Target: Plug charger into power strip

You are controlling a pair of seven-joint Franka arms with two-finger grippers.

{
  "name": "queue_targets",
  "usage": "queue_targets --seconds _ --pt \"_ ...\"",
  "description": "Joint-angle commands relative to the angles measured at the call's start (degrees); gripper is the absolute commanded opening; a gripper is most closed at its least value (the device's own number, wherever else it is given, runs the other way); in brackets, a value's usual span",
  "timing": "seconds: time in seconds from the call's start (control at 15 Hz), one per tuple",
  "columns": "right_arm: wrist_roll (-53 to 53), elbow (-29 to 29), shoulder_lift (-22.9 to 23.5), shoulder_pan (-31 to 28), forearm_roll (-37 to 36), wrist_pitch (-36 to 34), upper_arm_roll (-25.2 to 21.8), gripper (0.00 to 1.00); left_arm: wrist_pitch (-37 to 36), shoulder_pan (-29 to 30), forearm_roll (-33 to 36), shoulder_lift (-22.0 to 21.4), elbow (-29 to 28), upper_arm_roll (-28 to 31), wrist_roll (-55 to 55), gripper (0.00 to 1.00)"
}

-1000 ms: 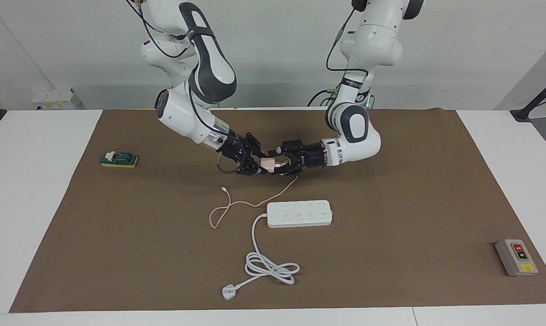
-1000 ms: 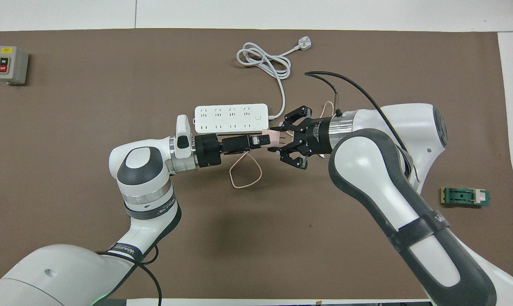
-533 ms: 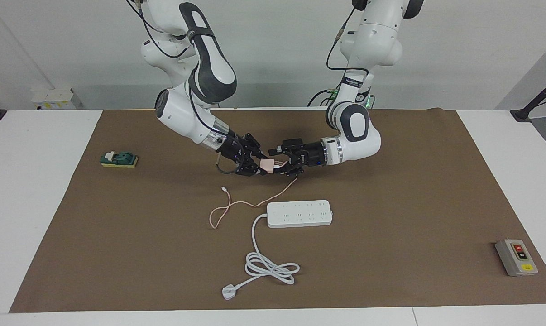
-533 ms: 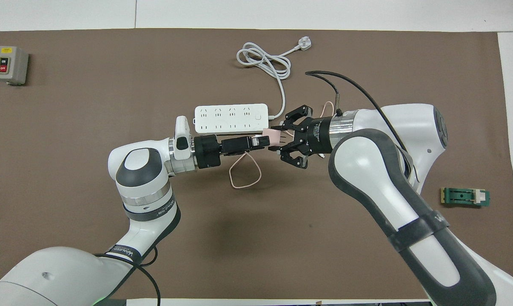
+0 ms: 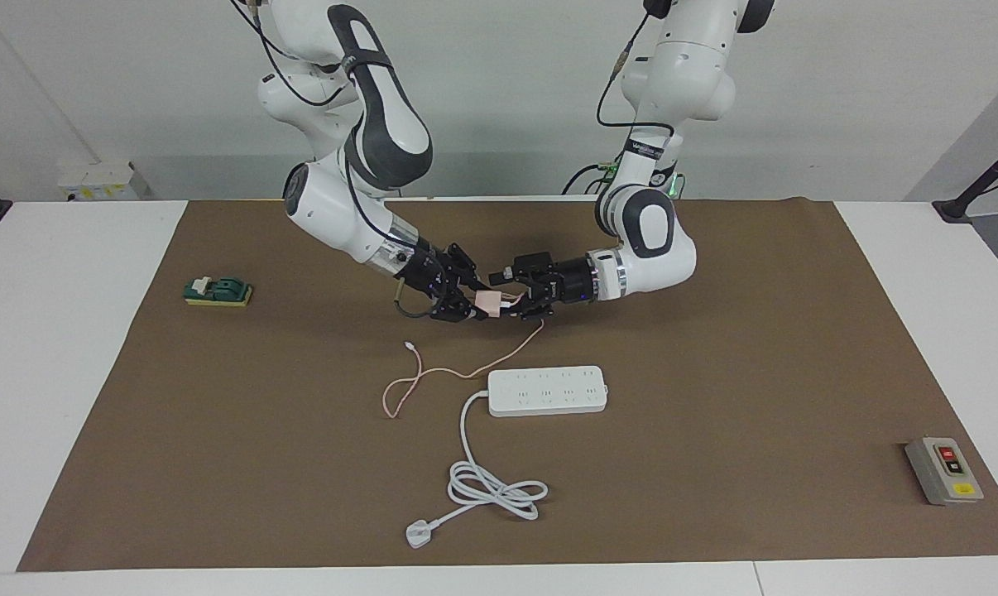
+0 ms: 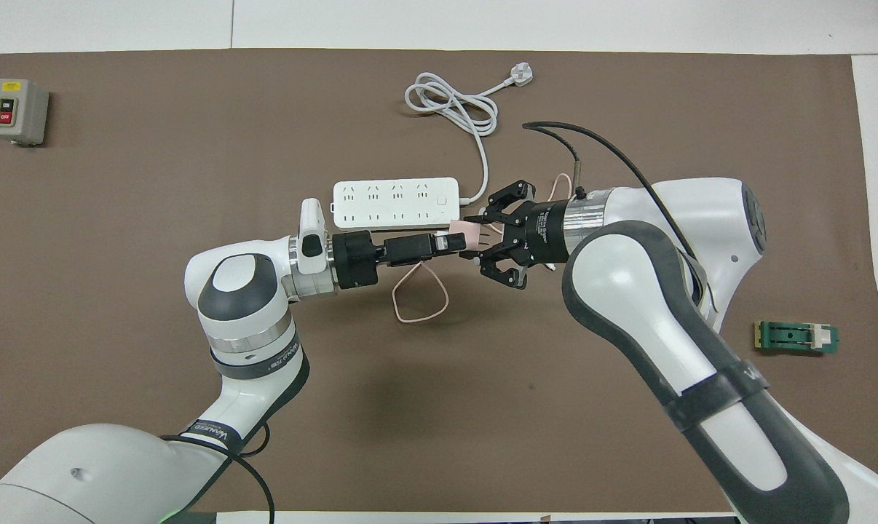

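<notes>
Midway above the mat (image 5: pixel 714 348), you have both grippers meeting head-on around the charger (image 6: pixel 469 234), which hangs in the air at about four o'clock from the strip (image 6: pixel 395 201) in the overhead view. Your right gripper (image 6: pixel 484 237), entering from three o'clock, has its fingertips closed on the charger's prong end. Your left gripper (image 6: pixel 450 242), entering from nine o'clock, has its jaws at the charger's other end; you cannot tell whether they grip it. Its pink cable (image 5: pixel 433 374) droops to the mat beside the strip. The strip's white cord (image 5: pixel 491 484) coils at twelve o'clock from it.
</notes>
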Motion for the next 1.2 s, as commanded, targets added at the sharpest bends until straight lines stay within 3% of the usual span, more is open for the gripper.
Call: queue_targets --seconds 0.0,0.07,0.33,0.8,0.87,1.07,1.13 --pt "-1.02 -1.52 -1.29 0.33 1.36 1.24 0.07 0.00 0.60 -1.26 -0.99 -1.38 -1.42 0.79 1.12 0.52" --pt "-1.11 -1.52 -1.29 0.33 1.36 1.24 -0.02 0.00 0.69 -1.26 -0.99 -1.38 -1.42 0.79 1.12 0.37" --pt "-1.11 -1.52 -1.29 0.33 1.36 1.24 -0.02 0.00 0.52 -1.26 -0.99 -1.29 -1.24 0.79 1.21 0.00" --pt "-1.02 -1.52 -1.29 0.33 1.36 1.24 -0.02 0.00 -0.01 -1.00 -0.99 -1.37 -1.15 0.79 1.12 0.00" --pt "-0.93 -1.52 -1.29 0.33 1.36 1.24 -0.02 0.09 -0.18 -1.00 -0.99 -1.29 -1.15 0.79 1.12 0.00" --pt "-1.11 -1.34 -1.20 0.33 1.36 1.24 -0.02 0.96 -0.54 -0.91 -0.90 -1.29 -0.89 0.79 1.12 0.00" --pt "-1.37 -1.17 -1.20 0.33 1.36 1.24 -0.02 1.00 -0.02 -0.74 -0.90 -1.55 -0.80 0.87 0.95 0.00"
